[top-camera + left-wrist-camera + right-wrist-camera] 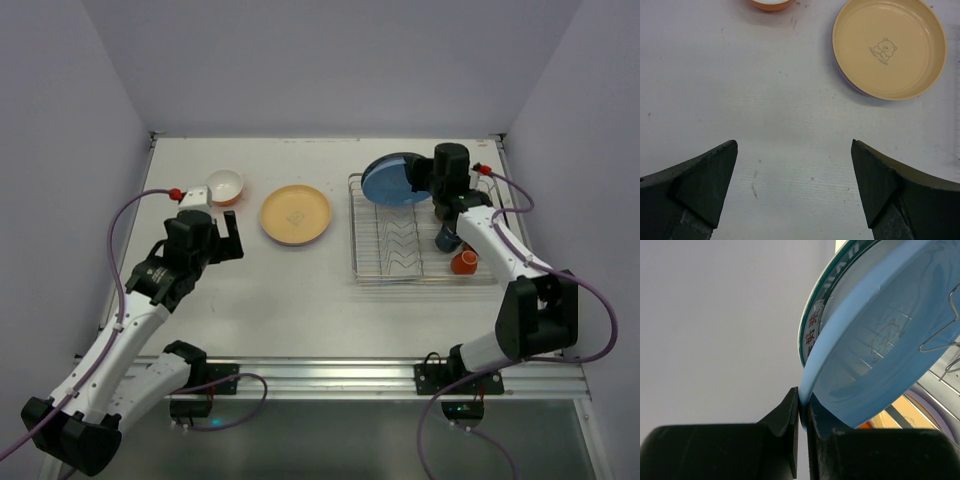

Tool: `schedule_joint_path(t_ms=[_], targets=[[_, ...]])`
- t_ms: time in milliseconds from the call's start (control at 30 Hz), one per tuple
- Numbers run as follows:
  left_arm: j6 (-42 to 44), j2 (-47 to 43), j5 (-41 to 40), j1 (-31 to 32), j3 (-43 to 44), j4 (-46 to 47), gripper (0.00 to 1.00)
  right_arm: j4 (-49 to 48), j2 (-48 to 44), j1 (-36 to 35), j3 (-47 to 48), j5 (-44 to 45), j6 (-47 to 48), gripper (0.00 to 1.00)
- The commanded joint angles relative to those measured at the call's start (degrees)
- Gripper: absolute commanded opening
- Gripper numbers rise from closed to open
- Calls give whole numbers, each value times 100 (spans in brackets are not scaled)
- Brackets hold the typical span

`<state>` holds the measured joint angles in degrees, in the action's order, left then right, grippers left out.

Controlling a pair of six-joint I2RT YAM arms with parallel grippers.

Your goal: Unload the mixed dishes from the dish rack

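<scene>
Overhead view first. Got the dish rack (pixel 356 240) on the table (pixel 300 300) over at 3 o'clock. Found the blue plate (pixel 392 180) at the rack's 11 o'clock corner, tilted up on edge, with the right gripper (pixel 801 400) clamped on its rim from the 3 o'clock side. Backed up by the right wrist view: fingers pinched together with only the thin blue rim between them.

Spotted a white plate (pixel 812 322) with a dark green rim right behind the blue one. Can see red characters plus some pale letters along that rim, but can't read any of it at this angle.

Also counted two mugs inside the rack: a dark blue mug (pixel 447 238) at about 3 o'clock and an orange mug (pixel 463 262) at 4 o'clock, just beside each other.

Over to the other side. Got the yellow plate (pixel 889 47) flat on the table at 9 o'clock from the rack, and the orange bowl (pixel 225 186), white inside, at 10 o'clock from that plate. Noticed a little cartoon bear printed mid-plate on the yellow one, with tiny lettering under it. Looks like "SWEET BEAR", but wouldn't swear to it.

Found the left gripper (pixel 794 146) hanging over bare table at 8 o'clock from the yellow plate, jaws spread wide, holding nothing.
</scene>
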<state>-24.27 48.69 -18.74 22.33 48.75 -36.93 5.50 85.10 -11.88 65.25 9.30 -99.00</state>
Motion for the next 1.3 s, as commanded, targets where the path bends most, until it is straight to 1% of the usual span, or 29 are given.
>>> schedule_joint_path(t_ms=[0, 300, 433, 467, 500, 567, 600, 667, 700, 733, 767, 800, 833, 867, 900, 933, 967, 1000, 1033, 1067, 1100, 1133, 1167, 1233, 1267], targets=[[160, -96, 29, 52, -76, 283, 100, -154, -389, -7, 128, -42, -32, 0], [168, -228, 37, 61, -94, 309, 100, -189, -757, -25, 286, -69, 249, 0], [177, -237, 46, 61, -94, 318, 100, -338, -977, -60, 190, -130, 477, 0], [177, -228, 37, 61, -85, 318, 100, -426, -1047, -69, 102, -165, 626, 0], [177, -237, 29, 61, -85, 309, 100, -557, -1118, -147, 67, -226, 1045, 0], [177, -263, -6, 61, -76, 300, 100, -856, -1355, -253, -64, -288, 1539, 0], [177, -289, -15, 61, -68, 300, 100, -936, -1460, -367, -135, -332, 2072, 0], [169, -386, -85, 61, -59, 283, 100, -1190, -1847, -543, -424, -350, 2690, 0], [168, -412, -112, 61, -50, 291, 100, -1226, -1987, -761, -513, -341, 3433, 0], [160, -465, -190, 61, -33, 274, 100, -1209, -2250, -929, -557, -289, 3849, 0], [151, -491, -235, 61, 11, 265, 100, -1174, -2383, -1104, -645, -219, 4758, 0], [151, -518, -357, 61, 38, 248, 100, -1174, -2515, -1506, -689, -209, 5220, 0], [107, -544, -428, 61, 64, 221, 100, -1156, -2733, -1719, -768, -340, 5703, 0], [81, -553, -489, 53, 108, 186, 100, -1043, -2831, -2121, -795, -515, 6595, 0], [54, -553, -542, 52, 256, 142, 100, -929, -2911, -2308, -830, -726, 6952, 0], [-33, -536, -534, 61, 371, -49, 100, -797, -2964, -2528, -856, -1206, 7312, 0], [-86, -527, -490, 53, 511, -156, 100, -274, -2990, -3052, -813, -1281, 8021, 0], [-139, -501, -264, 52, 887, -253, 100, 62, -2964, -3414, -760, -1021, 8341, 0], [-139, -413, -96, 52, 1117, -428, 100, 318, -2921, -3809, -725, -574, 8710, 0], [-113, -343, 123, 52, 1354, -525, 100, 703, -2781, -4544, -742, 240, 9401, 0], [-26, -247, 534, 52, 1617, -639, 100, 838, -2693, -4891, -786, 587, 9704, 0], [19, 33, 721, 61, 2203, -954, 100, 935, -2587, -5242, -908, 843, 10081, 0], [36, 192, 853, 61, 2513, -1165, 100, 1127, -2473, -5916, -961, 1385, 10668, 0], [63, 535, 1153, 61, 3163, -1578, 100, 1330, -2043, -6465, -1023, 1749, 11137, 0], [63, 580, 1310, 61, 3219, -1581, 100, 1462, -1902, -6868, -1041, 1959, 11496, 0]])
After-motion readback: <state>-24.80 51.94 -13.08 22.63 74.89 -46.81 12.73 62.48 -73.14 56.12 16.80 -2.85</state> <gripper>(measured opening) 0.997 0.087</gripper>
